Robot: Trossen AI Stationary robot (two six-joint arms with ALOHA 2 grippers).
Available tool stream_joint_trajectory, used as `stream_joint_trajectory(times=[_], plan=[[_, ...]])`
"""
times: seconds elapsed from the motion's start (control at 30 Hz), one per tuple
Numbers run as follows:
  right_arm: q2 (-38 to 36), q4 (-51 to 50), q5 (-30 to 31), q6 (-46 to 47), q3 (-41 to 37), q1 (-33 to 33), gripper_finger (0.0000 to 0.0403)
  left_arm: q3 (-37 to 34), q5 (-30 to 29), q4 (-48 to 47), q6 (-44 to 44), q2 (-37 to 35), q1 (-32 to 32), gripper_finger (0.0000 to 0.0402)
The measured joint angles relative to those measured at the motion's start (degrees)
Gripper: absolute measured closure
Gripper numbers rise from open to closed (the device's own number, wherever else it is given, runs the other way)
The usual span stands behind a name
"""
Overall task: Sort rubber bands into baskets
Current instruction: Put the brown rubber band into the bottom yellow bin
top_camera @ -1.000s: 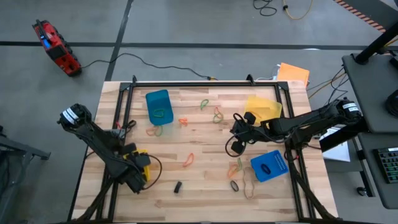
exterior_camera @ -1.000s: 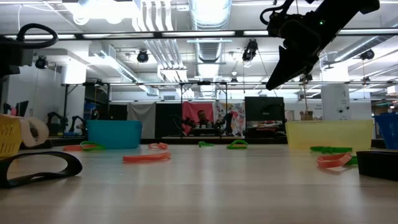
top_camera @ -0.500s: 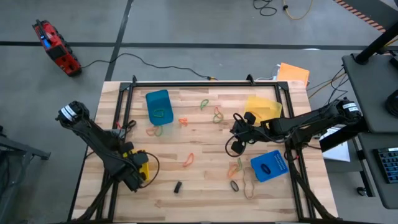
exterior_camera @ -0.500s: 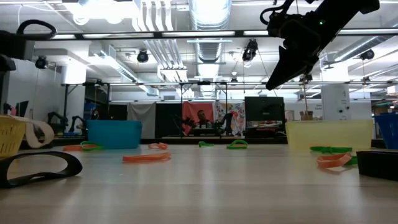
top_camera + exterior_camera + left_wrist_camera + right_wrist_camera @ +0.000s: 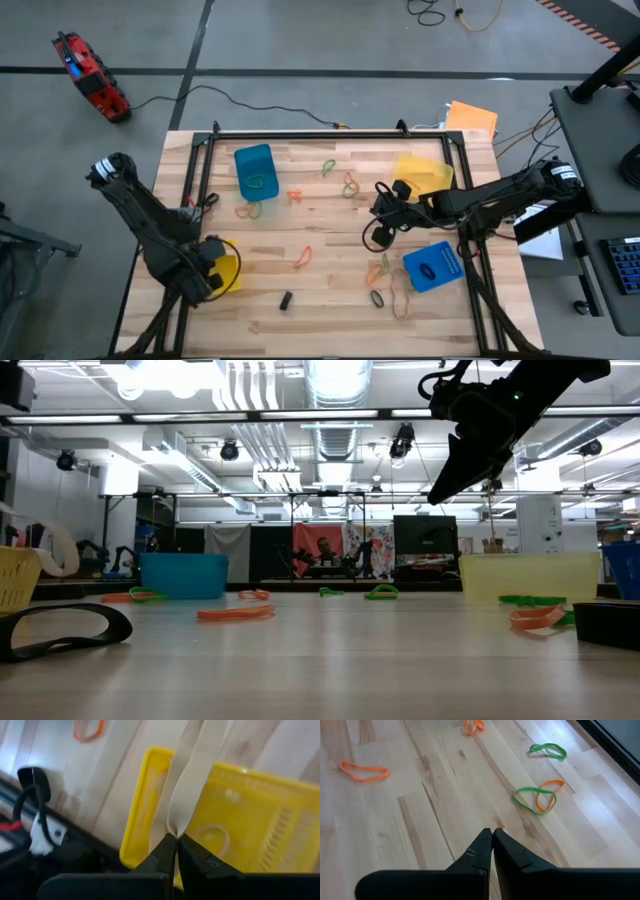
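Observation:
My left gripper [image 5: 176, 837] is shut on a tan rubber band [image 5: 192, 775] over a yellow basket [image 5: 226, 266] at the table's near left. The band also shows in the low view [image 5: 60, 550], above that basket's rim [image 5: 15, 560]. My right gripper [image 5: 492, 832] is shut on nothing and hangs high over the table's middle right [image 5: 383, 212]. Below it, green and orange rubber bands [image 5: 540, 800] lie flat on the wood. A blue basket [image 5: 255, 170] and a second yellow basket [image 5: 422, 172] stand at the far side, and another blue basket [image 5: 433, 265] at the near right. My left gripper pinches the tan band at one end of its loop [image 5: 175, 826] between the two fingertips. The two strands run side by side away from the fingers. The fingers come from above, pointing down at the basket. Whether the band's far end touches the basket, I cannot tell.
More loose bands lie about the table: an orange one [image 5: 303, 257] at the centre and several beside the near right blue basket [image 5: 385, 275]. A small black rubber band sits near the front edge. A dark metal frame [image 5: 330, 133] borders the table.
My left gripper has gone up and a little toward the table's left edge, uncovering more of the yellow basket. The tan band has risen with it and now stands higher above the basket's rim.

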Motion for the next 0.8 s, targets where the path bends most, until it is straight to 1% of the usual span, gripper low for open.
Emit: stream_joint_trajectory(times=[0.1,0.23,0.3,0.33,0.43,0.5,0.63,0.8], plan=[[0.00,0.00,0.00,0.00,0.00,0.00,0.0393,3.78,4.22,-4.35,-0.55,0.10,-0.50,0.0401],[0.00,0.00,0.00,0.00,0.00,0.00,0.0393,8.72,11.52,-9.78,-0.68,0.85,-1.15,0.0401],[0.00,0.00,0.00,0.00,0.00,0.00,0.0393,10.95,13.44,-12.07,-0.58,1.17,-1.38,0.0402],[0.00,0.00,0.00,0.00,0.00,0.00,0.0393,11.77,13.04,-12.59,-0.18,1.29,-1.41,0.0402],[0.00,0.00,0.01,-0.01,0.00,0.00,0.0393,13.03,8.33,-11.65,2.44,1.58,-1.44,0.0402],[0.00,0.00,0.00,-0.02,0.00,0.00,0.0393,13.16,7.48,-11.63,2.73,2.03,-1.38,0.0402],[0.00,-0.01,0.00,-0.02,0.00,0.00,0.0393,11.33,3.00,-10.09,3.05,2.47,-1.40,0.0402],[0.00,0.00,0.00,-0.02,0.00,0.00,0.0393,8.04,0.05,-4.22,3.30,2.73,-1.42,0.0402]])
